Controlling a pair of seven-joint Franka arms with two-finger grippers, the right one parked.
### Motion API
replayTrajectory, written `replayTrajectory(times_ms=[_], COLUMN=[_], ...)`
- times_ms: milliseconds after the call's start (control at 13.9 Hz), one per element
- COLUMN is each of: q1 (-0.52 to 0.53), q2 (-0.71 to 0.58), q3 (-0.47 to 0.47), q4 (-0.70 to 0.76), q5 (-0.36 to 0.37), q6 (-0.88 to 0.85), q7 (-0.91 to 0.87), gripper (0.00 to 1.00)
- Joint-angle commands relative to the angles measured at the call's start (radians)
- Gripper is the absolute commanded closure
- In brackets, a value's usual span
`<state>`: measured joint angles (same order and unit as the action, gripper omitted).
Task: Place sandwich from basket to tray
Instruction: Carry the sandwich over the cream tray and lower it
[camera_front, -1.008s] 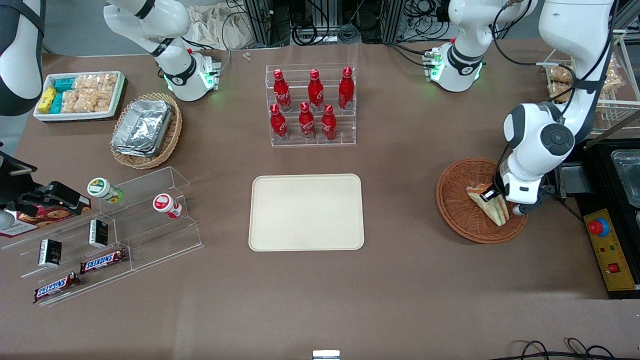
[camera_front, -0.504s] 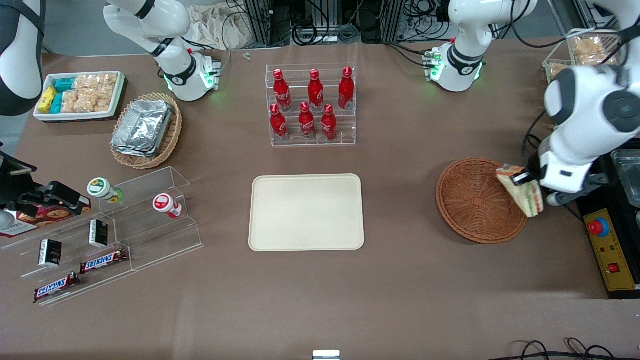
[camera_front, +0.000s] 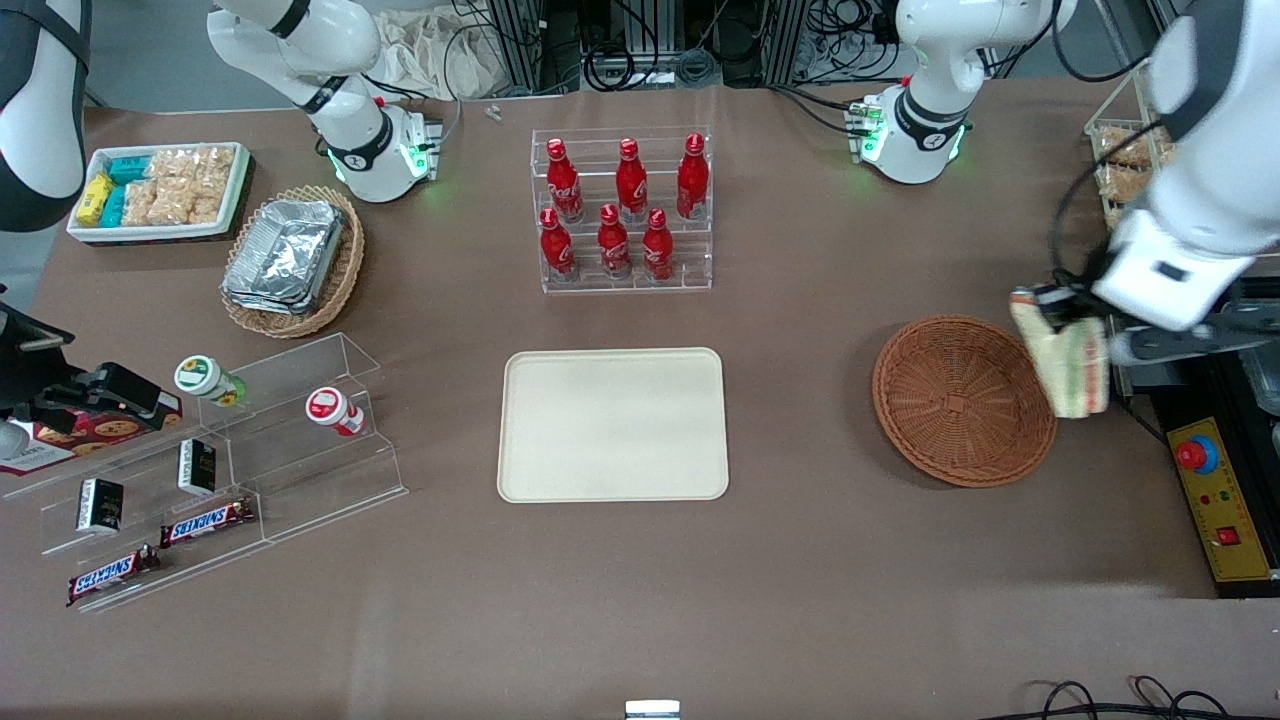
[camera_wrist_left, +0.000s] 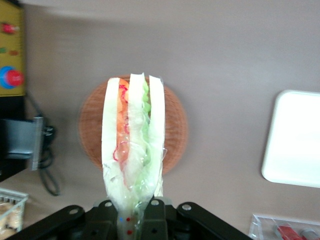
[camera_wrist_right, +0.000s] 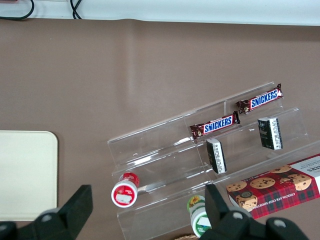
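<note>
Looking from the front, you had the claw (camera_front: 1062, 318) raised above the worktop (camera_front: 800, 580), clamped on the sandwich (camera_front: 1070, 365), which hung below it over the basket (camera_front: 950, 400) rim. The tray (camera_front: 612, 424) lay well apart from the claw, toward the parked arm's end.

At the left wrist, the claw (camera_wrist_left: 134, 212) pinched the sandwich (camera_wrist_left: 132, 145) by its wrapped end, with the basket (camera_wrist_left: 172, 127) bare beneath and the tray (camera_wrist_left: 295, 140) off to one side.

You were in the carry step, I judged; next called for travel over the tray, then lowering before letting go.
</note>
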<state>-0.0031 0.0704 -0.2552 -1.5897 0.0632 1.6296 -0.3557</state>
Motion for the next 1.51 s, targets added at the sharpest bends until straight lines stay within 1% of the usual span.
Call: replayTrajectory(times_ms=[0,144,360,504,648,720,864,936,1152,1368,1440], q1=[-0.072,-0.147,-0.266,-0.346,-0.368,-0.368,-0.382,-0.391,-0.42,-0.449,-0.454], q2=[0.11,0.184,0.31,0.402,0.483,0.517,0.563,0.575,0.609,0.655,0.661], q3=[-0.053,-0.058,-0.058,-0.056,-0.056,-0.056,-0.058,-0.056,-0.056,-0.055,-0.055], q4=[0.054,0.056,0.056,0.056,0.054,0.054,0.054,0.054,0.051,0.045,0.045], q5=[-0.064,-0.085,-0.074,-0.066,-0.057,-0.034,0.07,0.088,0.119,0.135,0.167], q6=[-0.011,0.07,0.248,0.375,0.502,0.551,0.579,0.581,0.633,0.694,0.696], q7=[-0.162,-0.258,-0.428,-0.477,-0.468,-0.464,-0.463,-0.463,-0.465,-0.463,-0.465], gripper=[0.94,0.94,0.93,0.93,0.92,0.9,0.9,0.9,0.9,0.9,0.9])
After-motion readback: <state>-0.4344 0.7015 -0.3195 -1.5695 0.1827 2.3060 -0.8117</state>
